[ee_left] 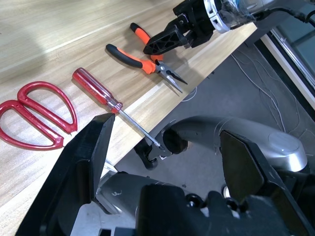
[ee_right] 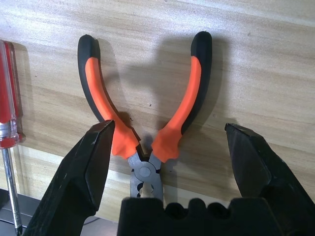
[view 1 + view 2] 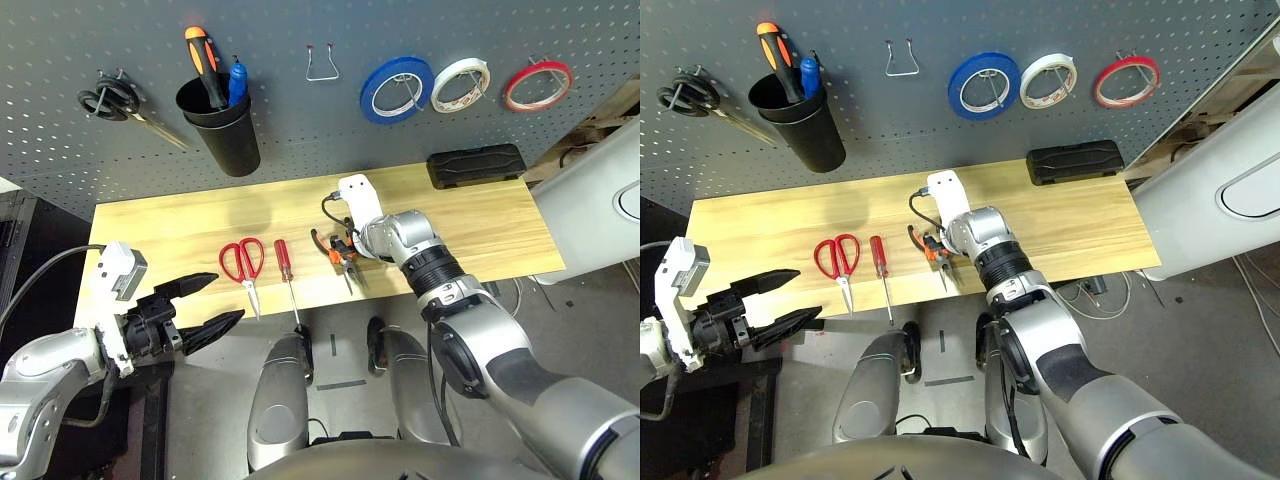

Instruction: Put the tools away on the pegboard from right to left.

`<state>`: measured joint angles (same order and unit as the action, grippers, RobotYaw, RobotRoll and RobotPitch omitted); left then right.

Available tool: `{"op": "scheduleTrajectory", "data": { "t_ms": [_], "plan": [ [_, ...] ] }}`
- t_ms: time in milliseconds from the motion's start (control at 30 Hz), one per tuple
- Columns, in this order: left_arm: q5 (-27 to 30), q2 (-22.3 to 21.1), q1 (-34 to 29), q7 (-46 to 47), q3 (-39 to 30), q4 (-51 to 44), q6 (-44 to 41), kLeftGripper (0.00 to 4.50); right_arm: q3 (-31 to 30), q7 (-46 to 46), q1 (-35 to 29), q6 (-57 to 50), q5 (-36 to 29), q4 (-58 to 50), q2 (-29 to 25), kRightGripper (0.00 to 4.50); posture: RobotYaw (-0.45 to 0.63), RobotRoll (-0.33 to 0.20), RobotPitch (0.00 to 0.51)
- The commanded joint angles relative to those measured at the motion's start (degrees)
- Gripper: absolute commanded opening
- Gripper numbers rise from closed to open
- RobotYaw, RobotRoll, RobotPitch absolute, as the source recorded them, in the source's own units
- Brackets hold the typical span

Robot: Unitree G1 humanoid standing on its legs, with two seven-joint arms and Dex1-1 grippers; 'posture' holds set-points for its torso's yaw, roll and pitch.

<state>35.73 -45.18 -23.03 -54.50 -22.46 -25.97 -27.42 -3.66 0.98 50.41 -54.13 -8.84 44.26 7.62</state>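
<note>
Pegboard [image 3: 300, 120] is the biggest thing I've got, dark grey, standing behind the desk [image 3: 180, 225]. I'll place everything off the pliers.

Desk is light wood, and the pliers [image 3: 338, 252] lie on it near its front edge, orange-and-black handles spread and aimed toward the pegboard, nose toward me and just short of the edge.

On the pegboard, up and left of the pliers: black cup [image 3: 222, 125] with an orange-and-black screwdriver and a blue-handled tool in it. Further left of that, black-handled scissors [image 3: 118, 103] on a hook. Almost straight above the pliers, a bare metal hook [image 3: 321, 63]. Up and right of the pliers, three rings in a row: blue tape roll [image 3: 397, 88], white tape roll [image 3: 461, 85], then the thin red tape ring [image 3: 537, 85] farthest right, already hung.

Black flat case [image 3: 476, 164] sits on the desk right of the pliers, against the pegboard.

My right hand [image 2: 167, 147] is directly over the pliers, released, fingers spread wide with one on each side of the handles, not touching them as far as I can see.

My left hand [image 3: 205, 305] is well left of the pliers, off the desk's front edge, released too, nothing in it.

Red-handled scissors [image 3: 245, 265] lie on the desk left of the pliers. Red-handled screwdriver [image 3: 286, 275] lies between scissors and pliers, shaft tip hanging past the front edge.
</note>
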Motion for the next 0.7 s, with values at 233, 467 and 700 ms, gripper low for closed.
{"op": "scheduleTrajectory", "data": {
  "t_ms": [233,467,700],
  "plan": [
    [0.8,0.5,-1.5,0.9,-1.0,-1.3,-1.1,4.50,0.0,0.0,3.3,-0.4,-2.1,0.9,8.9,4.48,0.15,0.000,0.263],
    [0.6,0.4,-0.7,1.3,-1.3,-0.9,-0.9,4.50,-1.1,0.0,4.2,0.1,-2.8,-0.2,9.4,4.48,0.16,0.000,0.245],
    [0.6,1.6,-0.1,3.4,-1.8,-2.1,-0.9,4.50,-2.6,1.2,4.2,-1.5,-3.6,-3.1,9.1,4.48,0.21,0.000,0.219]
  ]
}}
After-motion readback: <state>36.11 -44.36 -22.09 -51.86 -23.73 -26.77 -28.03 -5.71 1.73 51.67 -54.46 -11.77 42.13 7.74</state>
